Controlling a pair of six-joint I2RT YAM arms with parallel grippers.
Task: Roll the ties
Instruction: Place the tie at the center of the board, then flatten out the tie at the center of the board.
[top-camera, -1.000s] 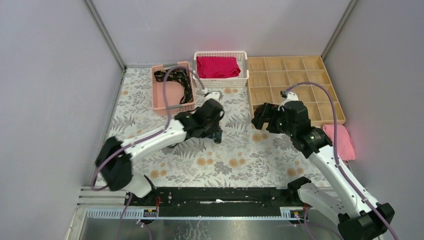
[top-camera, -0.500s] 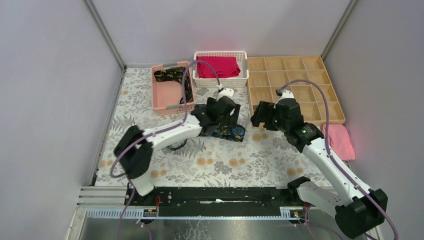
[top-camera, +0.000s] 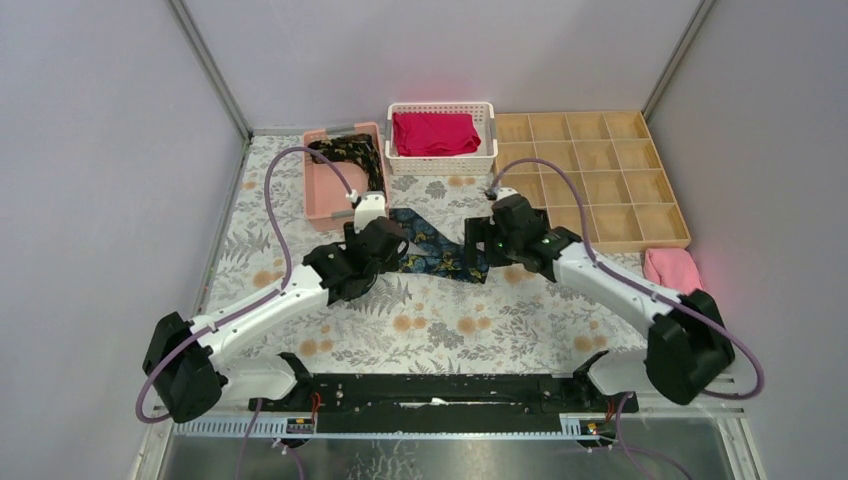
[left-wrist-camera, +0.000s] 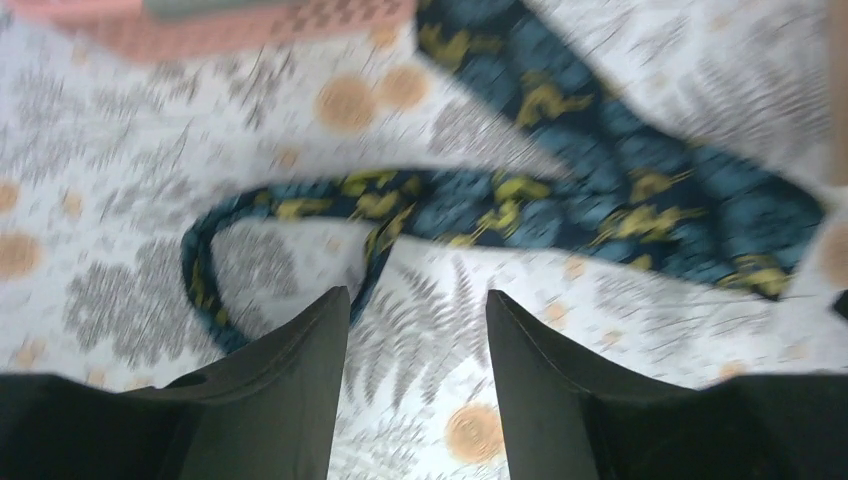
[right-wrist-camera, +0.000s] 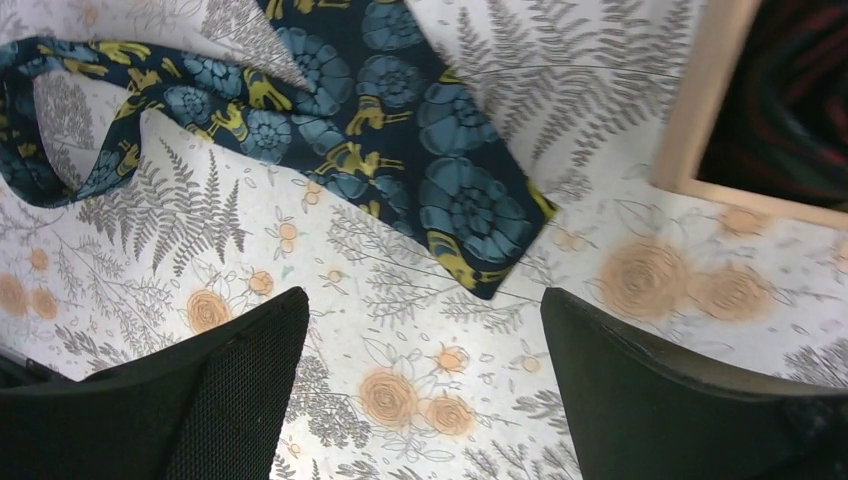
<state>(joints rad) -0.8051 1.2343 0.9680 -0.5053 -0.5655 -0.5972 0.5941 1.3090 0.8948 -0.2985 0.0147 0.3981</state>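
Tie (right-wrist-camera: 400, 130), dark with blue-and-gold flowers, lying loosely bent on the floral table cover (right-wrist-camera: 400, 400) just ahead of my left gripper (left-wrist-camera: 417, 300), fingers apart, and my right gripper (right-wrist-camera: 425, 300), wide.

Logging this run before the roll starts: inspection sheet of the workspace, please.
Surface: floral tablecloth.
Job's things: blue-yellow tie unrolled on the cloth; second tie loose in pink basket.
Clutter: red cloth in white basket, wooden divider tray, pink towel.
Hands: left hand open, empty, above the tie's narrow loop; right hand open, empty, above its wide tip.
Cables: a purple cable arches over each arm.
Surroundings: grey walls.
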